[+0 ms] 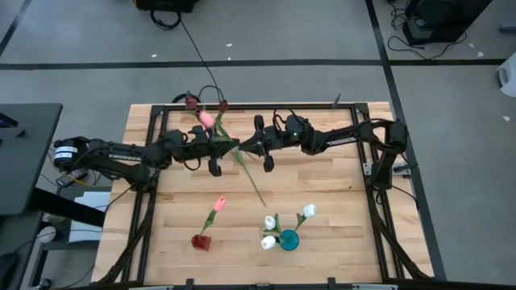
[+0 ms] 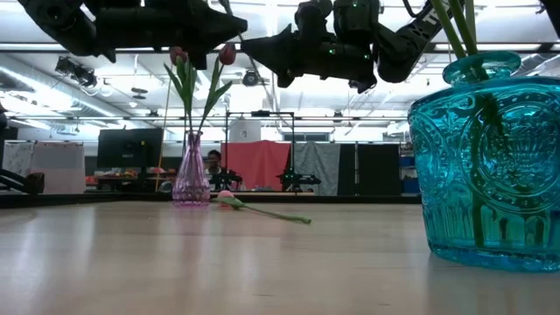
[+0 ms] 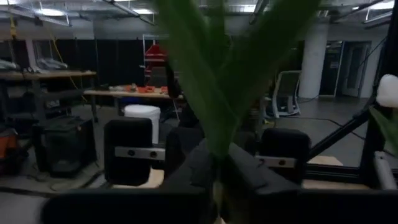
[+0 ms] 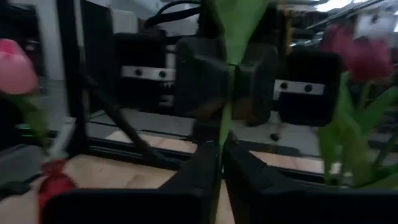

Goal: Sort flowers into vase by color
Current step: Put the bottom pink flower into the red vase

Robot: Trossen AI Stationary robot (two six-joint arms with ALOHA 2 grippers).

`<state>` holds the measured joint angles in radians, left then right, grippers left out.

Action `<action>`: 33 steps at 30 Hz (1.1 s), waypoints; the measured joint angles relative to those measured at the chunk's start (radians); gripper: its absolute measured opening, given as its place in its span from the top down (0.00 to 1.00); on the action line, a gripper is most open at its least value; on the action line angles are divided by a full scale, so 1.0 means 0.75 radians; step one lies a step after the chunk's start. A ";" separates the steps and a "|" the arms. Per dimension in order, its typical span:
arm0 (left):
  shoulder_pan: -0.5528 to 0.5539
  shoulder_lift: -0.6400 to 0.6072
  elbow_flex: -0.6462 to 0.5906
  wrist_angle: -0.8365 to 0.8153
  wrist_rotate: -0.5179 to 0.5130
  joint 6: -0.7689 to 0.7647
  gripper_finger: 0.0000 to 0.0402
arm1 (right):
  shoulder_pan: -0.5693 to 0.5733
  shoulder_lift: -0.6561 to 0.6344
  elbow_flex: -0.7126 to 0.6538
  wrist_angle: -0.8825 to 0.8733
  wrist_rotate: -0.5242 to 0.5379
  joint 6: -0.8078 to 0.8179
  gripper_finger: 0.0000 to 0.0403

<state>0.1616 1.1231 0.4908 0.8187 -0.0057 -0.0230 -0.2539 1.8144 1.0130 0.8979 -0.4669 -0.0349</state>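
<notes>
Pink tulip [image 1: 208, 120]: held in the air above the worktop [image 1: 322, 193], bud toward the back edge, long green stem [image 1: 248, 172] hanging down from between the two grippers. Both grippers meet on its stem near mid-worktop.

Left gripper [image 1: 228, 147]: comes in from the left side, fingers clenched on the stem just below the bud and leaves; in its wrist view broad green leaves [image 3: 217, 81] rise directly ahead of it.

Right gripper [image 1: 244, 147]: comes in from the right side, tip to tip with the left gripper, fingers closed on the same stem; in its wrist view the stem [image 4: 225, 118] runs up between the fingers, with the left gripper facing it close behind.

Maroon tulips [image 1: 206, 102]: two buds, standing in a clear pinkish vase [image 2: 191, 182] just behind the left gripper, at the worktop's back edge.

Second pink tulip [image 1: 218, 204]: upright in a small red vase [image 1: 201, 241], in front of the left gripper, near the front edge.

White tulips [image 1: 282, 225]: three buds in a teal glass vase [image 1: 289, 239], in front of the right gripper, beside the red vase.
</notes>
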 joint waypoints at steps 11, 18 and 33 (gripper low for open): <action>0.004 -0.430 -0.001 -0.623 0.315 -0.125 0.96 | -0.166 -0.098 0.000 -0.074 -0.658 0.339 0.68; 0.004 -0.766 -0.001 -1.045 0.493 -0.273 0.96 | -0.201 -0.142 -0.107 -0.085 -0.706 0.395 0.68; -0.128 -0.880 -0.001 -1.205 0.826 -0.616 0.96 | -0.202 -0.225 -0.292 -0.123 -0.479 0.297 0.68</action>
<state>0.0656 0.4634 0.4900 -0.0852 0.6135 -0.4850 -0.4053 1.6459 0.7937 0.8054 -0.8265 0.1880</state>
